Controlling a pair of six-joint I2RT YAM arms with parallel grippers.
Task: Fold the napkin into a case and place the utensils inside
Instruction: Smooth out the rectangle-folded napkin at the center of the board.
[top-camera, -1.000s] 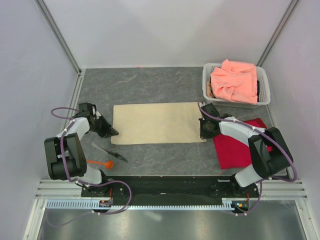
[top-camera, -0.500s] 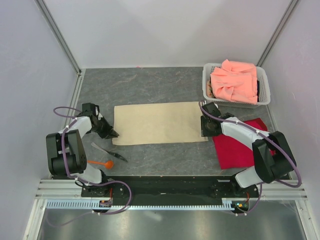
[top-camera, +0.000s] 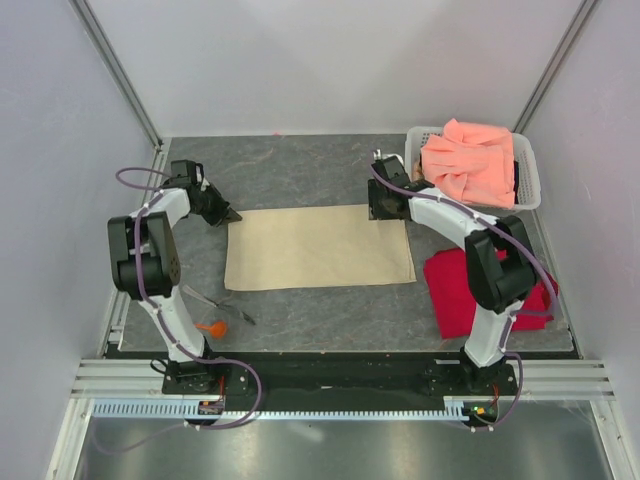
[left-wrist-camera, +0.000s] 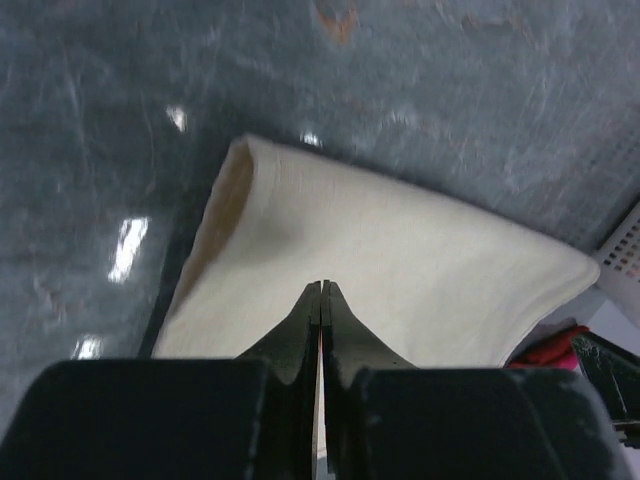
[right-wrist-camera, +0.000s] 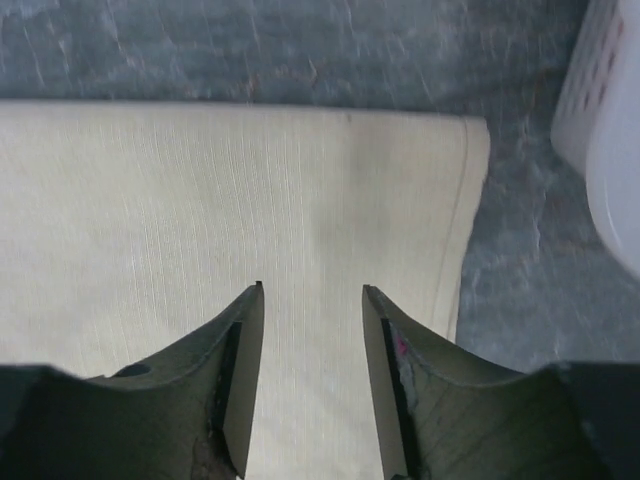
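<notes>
Both at a fold's start: left pincer (left-wrist-camera: 321, 288) shut, seemingly empty; right pincer (right-wrist-camera: 311, 292) agape over napkin (top-camera: 318, 247); next, pinch corners.

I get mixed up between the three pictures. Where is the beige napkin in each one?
Top external: the napkin lies flat in the picture's middle.
Left wrist: the napkin fills the middle, reaching toward the right edge.
Right wrist: the napkin covers the left and centre; its side edge runs down the right.
Shared landmark: the white basket, upper right from above, at the right edge in both wrist views.
</notes>
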